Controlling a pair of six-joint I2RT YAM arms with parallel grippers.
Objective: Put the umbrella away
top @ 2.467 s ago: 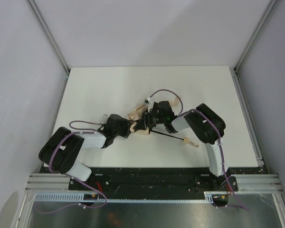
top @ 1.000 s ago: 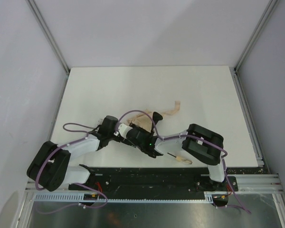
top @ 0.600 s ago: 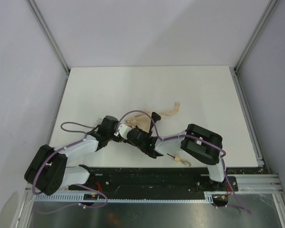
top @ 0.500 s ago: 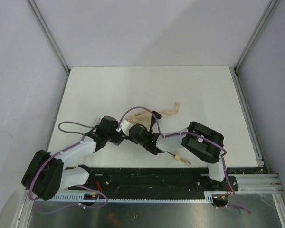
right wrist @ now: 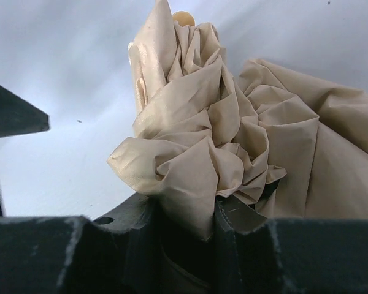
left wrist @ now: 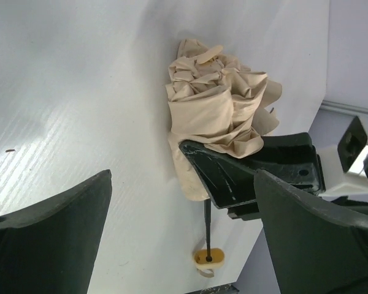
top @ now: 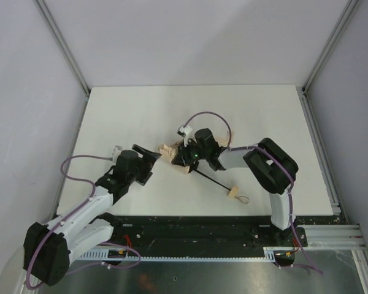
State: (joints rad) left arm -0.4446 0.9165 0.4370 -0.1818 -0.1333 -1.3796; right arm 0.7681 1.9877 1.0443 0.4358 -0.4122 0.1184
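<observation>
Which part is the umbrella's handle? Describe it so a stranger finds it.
On the white table, find the beige canopy bunched in the right gripper. A thin dark shaft runs from it toward the near edge; the handle is the small tan knob at its tip, trailing a wrist loop.

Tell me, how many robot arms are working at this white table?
2. The left black-and-white arm stretches from near-left; the right black-and-white arm bends in near-right, reaching the beige fabric umbrella.
</observation>
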